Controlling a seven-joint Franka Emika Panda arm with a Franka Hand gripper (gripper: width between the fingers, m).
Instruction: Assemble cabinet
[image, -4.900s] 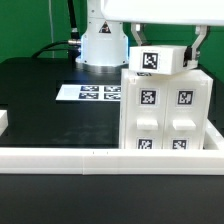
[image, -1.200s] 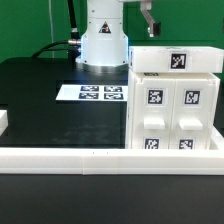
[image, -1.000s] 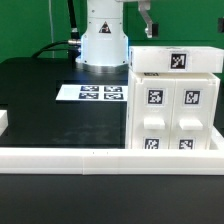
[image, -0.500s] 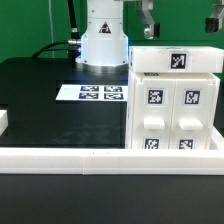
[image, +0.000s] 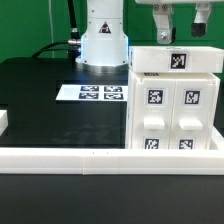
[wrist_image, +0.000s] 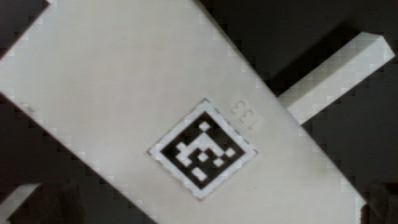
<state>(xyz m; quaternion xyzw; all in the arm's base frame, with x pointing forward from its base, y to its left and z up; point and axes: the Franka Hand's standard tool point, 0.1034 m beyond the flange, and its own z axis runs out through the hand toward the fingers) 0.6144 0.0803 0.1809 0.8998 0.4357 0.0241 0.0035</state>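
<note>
Looking at the exterior view, you see the cabinet standing upright on the black table, at the exterior view's right, its base just behind the long white border rail that runs across the front. Two tall doors fill its front face, each with two black-and-white tags, and one more tag lies on its top panel. The gripper hangs above the cabinet's top, clear of it, with its two fingers spread wide and nothing between them. One finger sits toward the exterior view's left of the top tag, the other toward the right. Beside the cabinet, toward the exterior view's left, the marker board lies flat on the table, and the arm's white base stands behind that board.

Turning to the wrist view, you look down on the cabinet's white top panel, which fills most of the picture at a slant. Its tag shows clearly on that panel. You can see the fingertips at the bottom corners here, and the dark table shows past the panel's edges.
</note>
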